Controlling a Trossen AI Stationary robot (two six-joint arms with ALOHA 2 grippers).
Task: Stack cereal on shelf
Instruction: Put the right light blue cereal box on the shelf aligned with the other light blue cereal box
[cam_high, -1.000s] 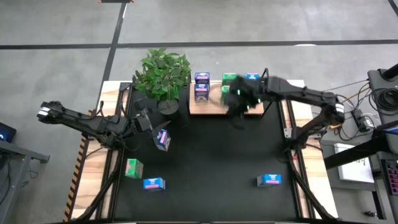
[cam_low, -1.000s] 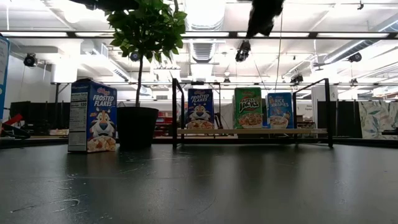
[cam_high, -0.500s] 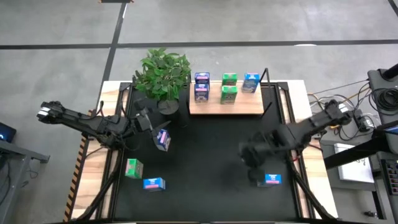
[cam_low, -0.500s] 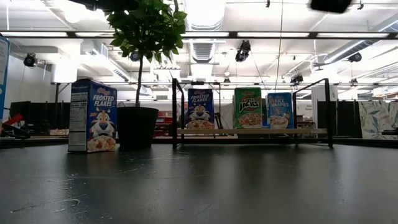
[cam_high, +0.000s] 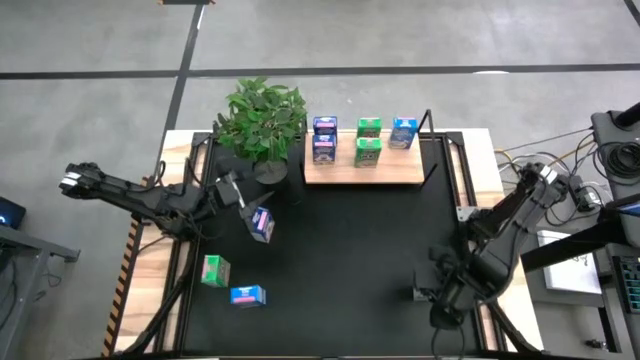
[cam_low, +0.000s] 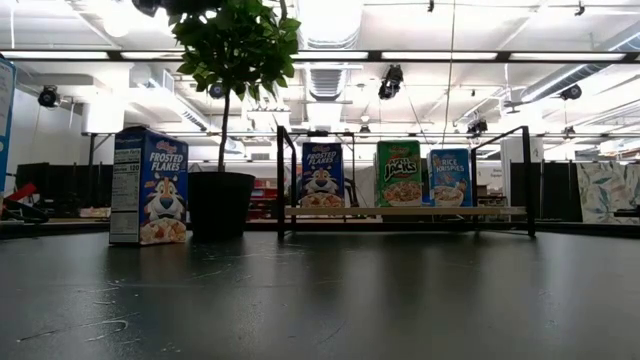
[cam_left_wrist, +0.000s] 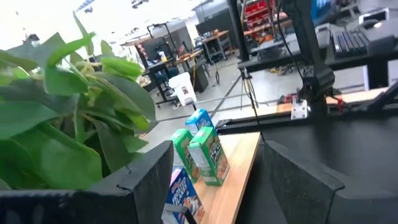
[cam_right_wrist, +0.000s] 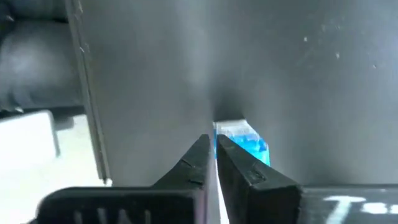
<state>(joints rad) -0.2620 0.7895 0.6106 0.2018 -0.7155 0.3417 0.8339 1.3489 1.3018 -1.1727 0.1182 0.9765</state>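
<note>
Below the right gripper (cam_right_wrist: 214, 163), whose two dark fingers sit pressed together with no gap, a light blue cereal box (cam_right_wrist: 244, 142) lies on the black table mat (cam_high: 340, 250), just past the fingertips and not held. From above, that arm is folded over the mat's near right corner and hides this box almost entirely. On the shelf (cam_high: 395, 172) the work is partly done: Frosted Flakes (cam_low: 322, 176), Apple Jacks (cam_low: 399, 174) and Rice Krispies (cam_low: 449, 178) stand upright in a row, and the overhead camera shows a second blue-purple box (cam_high: 322, 149) and a second green box (cam_high: 366, 150) in front of the first two, so five appear placed. The left gripper (cam_high: 236, 194) waits beside the potted plant (cam_high: 262, 120), fingers spread apart and empty, with a third Frosted Flakes box (cam_high: 262, 224) close in front of it, though whether that box is tilted or upright is hard to judge from overhead. Farther toward the near left corner lie a green box (cam_high: 214, 270) and another light blue box (cam_high: 247, 295). By this count four boxes remain, and the right arm's next job would be opening over the one beneath it.
</note>
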